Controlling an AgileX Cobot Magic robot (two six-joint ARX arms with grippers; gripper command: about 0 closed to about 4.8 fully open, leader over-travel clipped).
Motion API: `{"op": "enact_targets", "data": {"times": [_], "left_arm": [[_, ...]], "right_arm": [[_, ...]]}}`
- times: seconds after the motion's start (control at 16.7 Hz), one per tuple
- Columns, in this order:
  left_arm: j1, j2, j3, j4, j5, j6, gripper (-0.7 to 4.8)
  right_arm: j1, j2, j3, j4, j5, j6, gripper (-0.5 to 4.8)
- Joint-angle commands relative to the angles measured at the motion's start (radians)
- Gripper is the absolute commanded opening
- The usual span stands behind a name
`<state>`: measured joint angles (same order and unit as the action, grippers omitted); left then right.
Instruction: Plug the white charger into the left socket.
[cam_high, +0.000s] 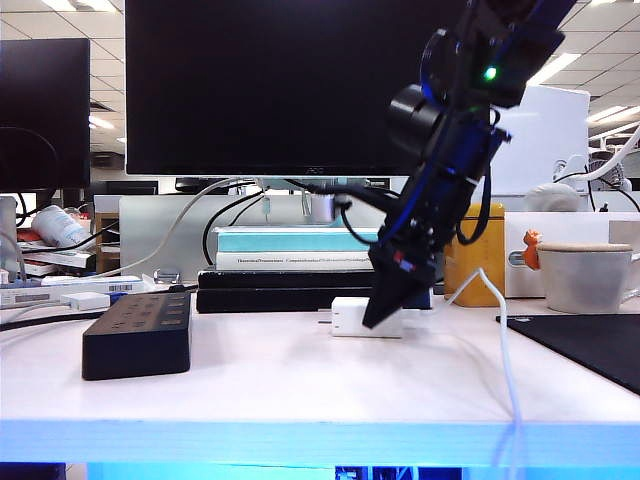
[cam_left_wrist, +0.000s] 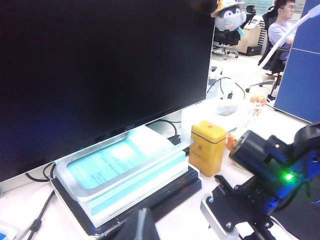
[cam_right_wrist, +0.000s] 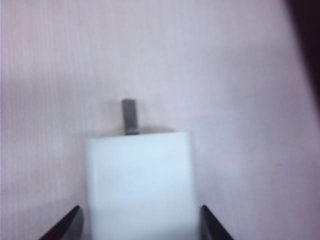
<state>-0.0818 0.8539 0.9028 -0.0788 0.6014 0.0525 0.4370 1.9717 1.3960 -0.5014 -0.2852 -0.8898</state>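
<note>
Right gripper (cam_right_wrist: 139, 225) straddling white charger (cam_right_wrist: 140, 185), left gripper shut

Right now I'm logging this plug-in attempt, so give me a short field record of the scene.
white charger: lying on the table, prongs toward the power strip, not plugged in
right end effector: down at the charger, a finger on either side, contact not clear
left end effector: only a dark tip in view near the books, away from the charger
power strip: on the table left of the charger, sockets empty
table: white
</note>
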Motion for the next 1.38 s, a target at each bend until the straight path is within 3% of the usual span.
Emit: {"op": "enact_targets", "data": {"times": [0.06,0.36,0.54,0.66,0.84,0.9,1.08,1.26,1.38], "left_arm": [[0.000,-0.002,0.006,0.013,0.005,0.003,-0.05],[0.000,-0.002,0.006,0.013,0.005,0.004,-0.05],[0.000,-0.002,0.006,0.013,0.001,0.047,-0.05],[0.000,-0.002,0.006,0.013,0.001,0.049,-0.05],[0.000,-0.001,0.006,0.013,0.001,0.049,-0.05],[0.000,-0.001,0.006,0.013,0.001,0.049,-0.05],[0.000,-0.001,0.006,0.008,-0.022,0.083,-0.05],[0.000,-0.001,0.006,0.005,-0.022,0.128,-0.05],[0.000,-0.001,0.006,0.006,-0.027,0.192,-0.05]], "right_arm": [[0.000,0.000,0.005,0.000,-0.005,0.003,1.40],[0.005,-0.019,0.005,0.052,-0.005,0.008,1.38],[0.013,-0.105,0.005,0.093,-0.006,0.100,1.38],[0.013,-0.177,0.005,0.185,-0.014,0.344,1.38],[0.012,-0.220,0.005,0.369,-0.080,0.897,1.38],[0.012,-0.220,0.005,0.428,-0.142,0.972,1.38],[0.012,-0.219,0.005,0.534,-0.393,0.975,1.38],[0.012,-0.219,0.005,0.582,-0.569,1.017,1.38],[0.012,-0.219,0.005,0.585,-0.612,1.280,1.38]]}}
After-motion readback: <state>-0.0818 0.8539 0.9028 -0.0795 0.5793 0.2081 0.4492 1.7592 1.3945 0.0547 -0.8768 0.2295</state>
